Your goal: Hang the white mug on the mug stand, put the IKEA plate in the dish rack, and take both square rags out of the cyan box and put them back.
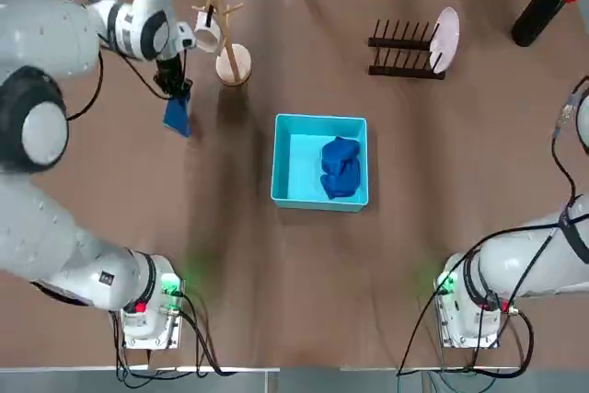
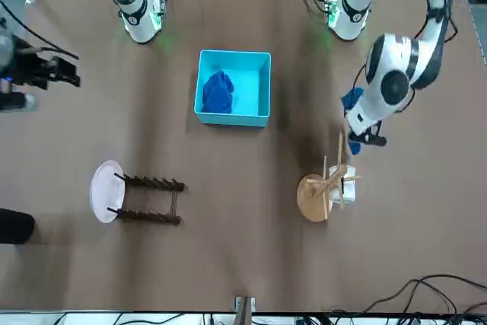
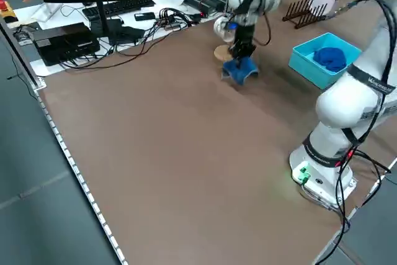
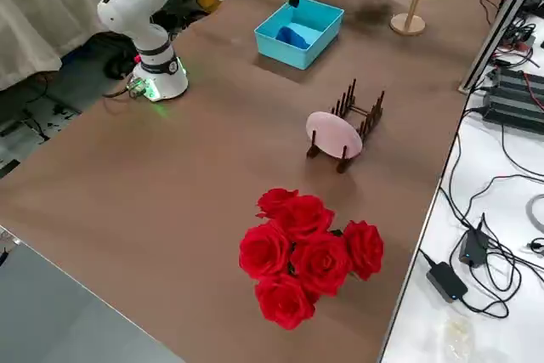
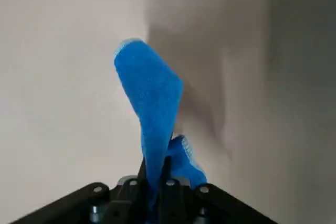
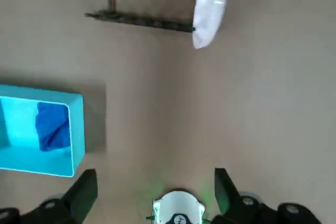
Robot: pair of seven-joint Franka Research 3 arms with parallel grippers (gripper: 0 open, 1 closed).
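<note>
From the top view, with the cyan box [image 1: 277,163] as my landmark, the lighter rag [image 1: 177,115] hangs off to its left toward the monitor side, and the other rag [image 1: 341,168] lies bunched inside it. In the left wrist view my left claw [image 5: 156,174] is closed on that limp, light cloth, which I judge is best pinched near a corner, though its folds hide the far edges. The right wrist view shows my right claw [image 6: 155,195] wide open and empty, parked on the box's other side.

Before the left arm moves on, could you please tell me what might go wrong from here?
The left claw pinches the lighter rag near the mug stand, so a sideways swing might knock the stand or the hanging mug. The rag's loose end could also drape over the cyan box's wall when lowered.
</note>
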